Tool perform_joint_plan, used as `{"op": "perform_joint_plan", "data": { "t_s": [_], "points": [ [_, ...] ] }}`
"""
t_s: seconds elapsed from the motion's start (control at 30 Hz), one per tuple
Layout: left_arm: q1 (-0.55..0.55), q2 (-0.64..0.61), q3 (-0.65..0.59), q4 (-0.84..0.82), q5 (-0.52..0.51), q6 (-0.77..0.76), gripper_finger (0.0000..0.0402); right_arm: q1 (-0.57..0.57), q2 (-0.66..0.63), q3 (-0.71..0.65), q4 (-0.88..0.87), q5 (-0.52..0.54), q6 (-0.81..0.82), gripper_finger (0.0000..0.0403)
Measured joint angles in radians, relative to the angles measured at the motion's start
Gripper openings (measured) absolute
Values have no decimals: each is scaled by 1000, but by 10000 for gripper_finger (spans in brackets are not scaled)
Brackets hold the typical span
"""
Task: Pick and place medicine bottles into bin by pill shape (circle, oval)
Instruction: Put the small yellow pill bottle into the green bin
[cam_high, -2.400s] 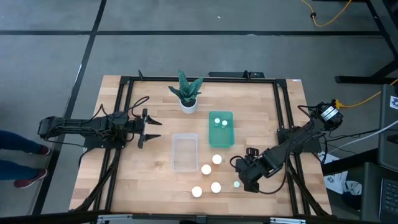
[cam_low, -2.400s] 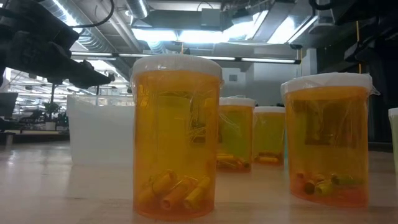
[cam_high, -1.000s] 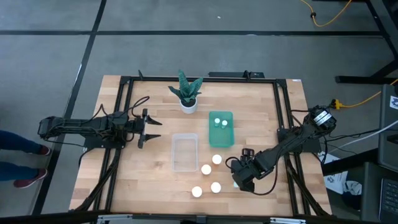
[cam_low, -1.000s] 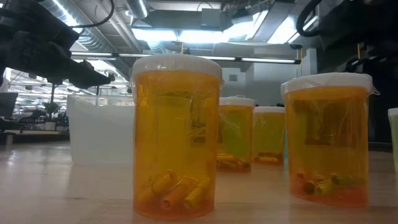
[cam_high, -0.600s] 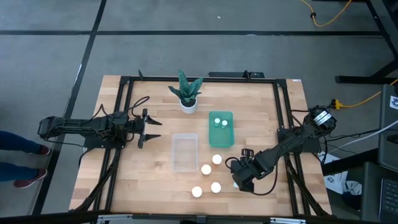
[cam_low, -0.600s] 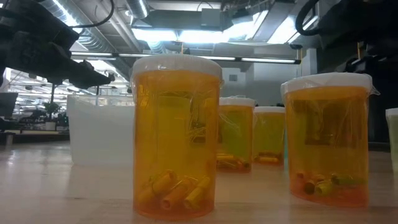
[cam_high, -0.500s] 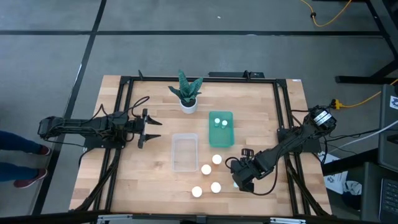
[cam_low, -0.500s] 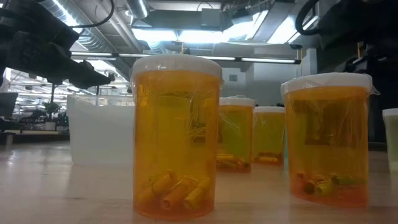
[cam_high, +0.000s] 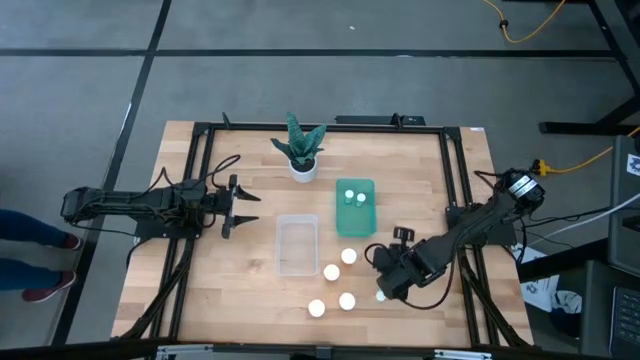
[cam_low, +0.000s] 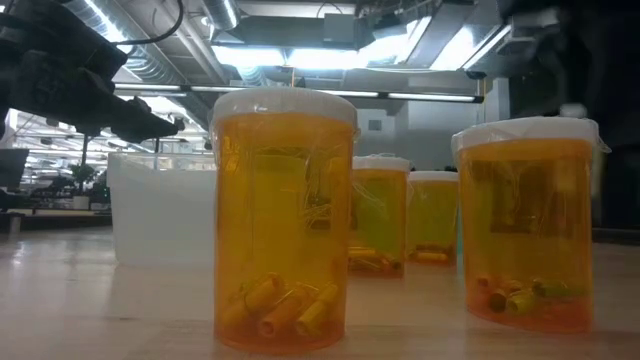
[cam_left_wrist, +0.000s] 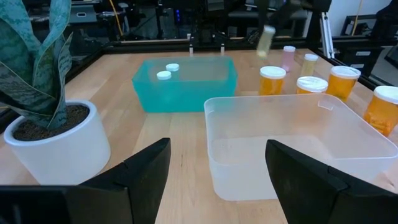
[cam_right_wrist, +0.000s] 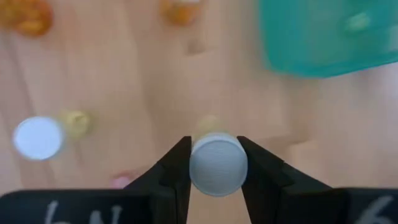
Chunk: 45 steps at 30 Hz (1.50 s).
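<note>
Since the earlier frames my right gripper (cam_high: 384, 283) has risen near the surface's (cam_high: 240, 290) front edge, lifting a small bottle (cam_right_wrist: 217, 165) that its jaws are clamped on; this bottle hangs above the wood. The teal bin (cam_high: 355, 208) sits at the middle with two bottles (cam_high: 354, 197) inside, the clear bin (cam_high: 298, 245) just beside it. Four capped bottles (cam_high: 331, 272) stand near the front edge. My left gripper (cam_high: 242, 205) waits at the left edge, its jaws spread apart.
</note>
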Motion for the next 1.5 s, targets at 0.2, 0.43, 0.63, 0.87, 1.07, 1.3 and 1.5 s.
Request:
{"op": "perform_joint_plan", "data": {
  "t_s": [0.2,0.43,0.63,0.87,1.07,1.3,1.5],
  "points": [
    [0,0,0,0,-1,0,254,-43,-2,153,-200,204,5,109],
    [0,0,0,0,-1,0,254,-197,-2,236,-268,333,-103,109],
    [0,0,0,0,-2,7,254,-376,-2,209,-123,157,-346,109],
    [0,0,0,-1,-3,9,254,-499,-2,63,226,-141,-568,111],
    [0,0,0,-4,-3,8,254,-532,-2,-55,352,-152,-587,111],
    [0,0,0,-4,-3,6,254,-574,-2,-139,437,-155,-582,112],
    [0,0,0,-5,-2,5,254,-590,-2,-149,413,-182,-551,112]
  ]
}}
